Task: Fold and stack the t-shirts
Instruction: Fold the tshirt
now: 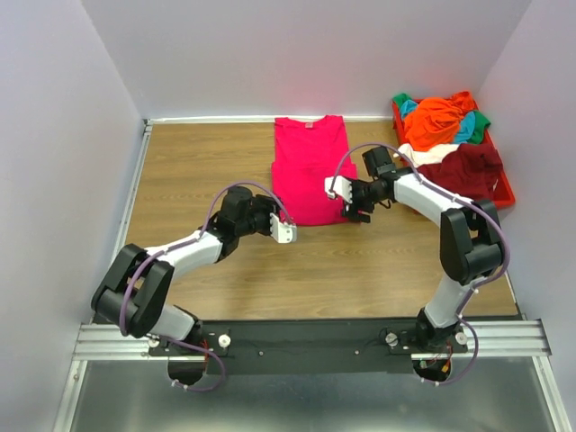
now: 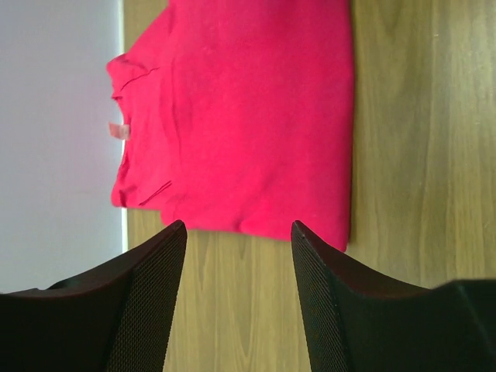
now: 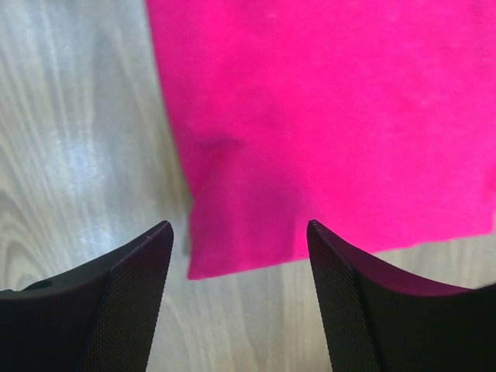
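The magenta t-shirt lies flat on the wooden table at the middle back, folded into a long narrow strip with its sleeves tucked in. My left gripper is open and empty, just off the shirt's near left corner. In the left wrist view the shirt lies beyond the open gripper. My right gripper is open and empty, low over the shirt's near right edge. In the right wrist view a shirt corner lies between and beyond the open gripper.
A red plastic bin stands at the back right. It holds a heap of shirts: orange, dark maroon, teal and green. White walls close in the table on three sides.
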You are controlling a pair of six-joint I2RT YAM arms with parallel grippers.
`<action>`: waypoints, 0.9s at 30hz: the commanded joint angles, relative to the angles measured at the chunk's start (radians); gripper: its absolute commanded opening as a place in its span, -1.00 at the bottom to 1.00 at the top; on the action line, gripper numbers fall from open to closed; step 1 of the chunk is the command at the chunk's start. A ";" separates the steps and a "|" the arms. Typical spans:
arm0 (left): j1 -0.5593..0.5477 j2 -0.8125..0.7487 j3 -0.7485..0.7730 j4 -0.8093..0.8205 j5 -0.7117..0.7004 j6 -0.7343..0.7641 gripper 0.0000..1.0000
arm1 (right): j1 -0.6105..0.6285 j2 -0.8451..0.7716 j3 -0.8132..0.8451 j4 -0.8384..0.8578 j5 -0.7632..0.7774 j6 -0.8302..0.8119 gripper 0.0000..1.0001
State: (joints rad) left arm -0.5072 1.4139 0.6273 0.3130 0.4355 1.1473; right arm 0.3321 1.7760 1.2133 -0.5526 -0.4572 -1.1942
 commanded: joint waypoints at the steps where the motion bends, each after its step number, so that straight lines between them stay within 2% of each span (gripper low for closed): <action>1: -0.045 0.046 0.002 0.037 0.000 0.038 0.28 | 0.018 0.019 -0.026 -0.027 0.020 -0.027 0.51; 13: -0.094 0.224 0.110 -0.092 -0.113 0.124 0.25 | 0.030 0.057 -0.066 0.040 0.112 -0.030 0.53; 18: -0.096 0.255 0.133 -0.107 -0.136 0.131 0.25 | 0.038 0.088 -0.054 0.083 0.147 -0.004 0.41; 23: -0.099 0.208 0.092 -0.109 -0.121 0.158 0.25 | 0.038 0.102 -0.044 0.097 0.150 0.010 0.35; 27: -0.102 0.272 0.120 -0.107 -0.175 0.152 0.26 | 0.038 0.112 -0.032 0.103 0.138 0.022 0.26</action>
State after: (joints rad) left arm -0.6025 1.6547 0.7341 0.2199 0.3130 1.2797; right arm 0.3611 1.8420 1.1709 -0.4690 -0.3450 -1.1858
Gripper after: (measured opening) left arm 0.630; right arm 0.651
